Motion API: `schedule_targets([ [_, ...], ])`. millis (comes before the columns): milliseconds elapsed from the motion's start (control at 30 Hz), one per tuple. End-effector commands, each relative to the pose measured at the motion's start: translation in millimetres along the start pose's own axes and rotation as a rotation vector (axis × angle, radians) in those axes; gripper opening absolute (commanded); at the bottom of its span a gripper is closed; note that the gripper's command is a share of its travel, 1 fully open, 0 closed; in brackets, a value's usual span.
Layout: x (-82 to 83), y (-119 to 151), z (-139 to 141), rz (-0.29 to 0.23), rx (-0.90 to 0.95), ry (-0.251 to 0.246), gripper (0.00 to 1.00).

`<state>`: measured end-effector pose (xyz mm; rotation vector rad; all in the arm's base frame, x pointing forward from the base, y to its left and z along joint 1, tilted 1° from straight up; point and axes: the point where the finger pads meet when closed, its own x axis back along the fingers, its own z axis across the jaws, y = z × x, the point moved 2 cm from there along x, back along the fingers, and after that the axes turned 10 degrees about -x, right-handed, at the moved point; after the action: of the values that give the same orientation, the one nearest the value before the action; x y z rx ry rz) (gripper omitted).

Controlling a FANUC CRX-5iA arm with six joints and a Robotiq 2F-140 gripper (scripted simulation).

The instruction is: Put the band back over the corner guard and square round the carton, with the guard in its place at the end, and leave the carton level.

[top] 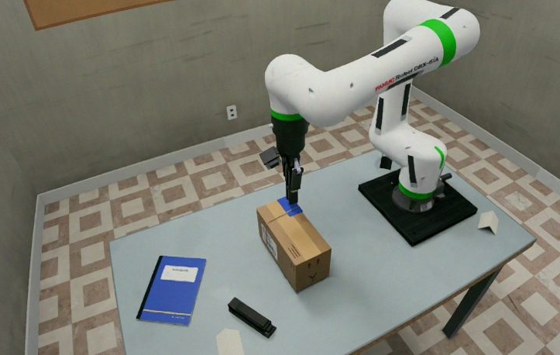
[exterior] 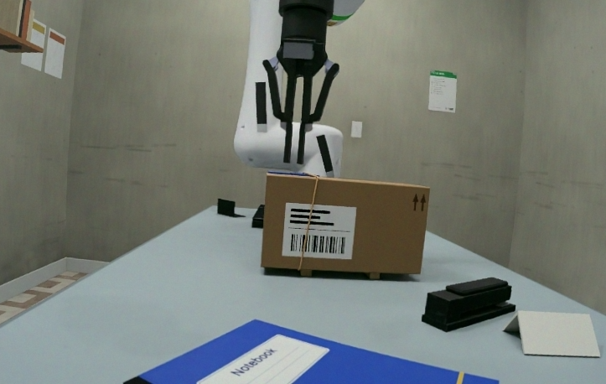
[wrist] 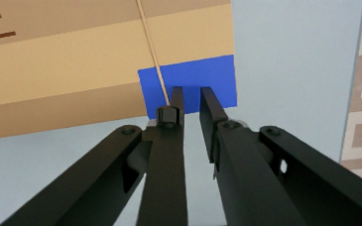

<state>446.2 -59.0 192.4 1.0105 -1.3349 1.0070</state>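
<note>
The brown carton [top: 299,251] [exterior: 380,224] [wrist: 79,59] stands level on the table, resting on small blocks. A blue corner guard [top: 290,206] [wrist: 213,79] sits on its top far end. A thin tan band [exterior: 308,224] [wrist: 149,37] runs round the carton at a slant, crosses the guard's left part and ends at my left fingertip. My gripper [top: 293,199] [exterior: 295,159] [wrist: 190,102] points straight down just above the guard. Its fingers are nearly shut with a narrow empty gap between them.
A blue notebook [top: 171,289] [exterior: 295,358], a black stapler [top: 251,316] [exterior: 469,303] and a folded white card [top: 228,342] [exterior: 557,334] lie near the table's front. Another folded card [top: 489,220] lies beside the robot's black base plate [top: 449,216].
</note>
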Motion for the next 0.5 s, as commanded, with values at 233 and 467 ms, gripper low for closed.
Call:
schedule_targets([
  [233,8.6,0,0,0.002,0.0,0.0,0.18],
  [467,13.5,0,0,0.002,0.0,0.0,0.18],
])
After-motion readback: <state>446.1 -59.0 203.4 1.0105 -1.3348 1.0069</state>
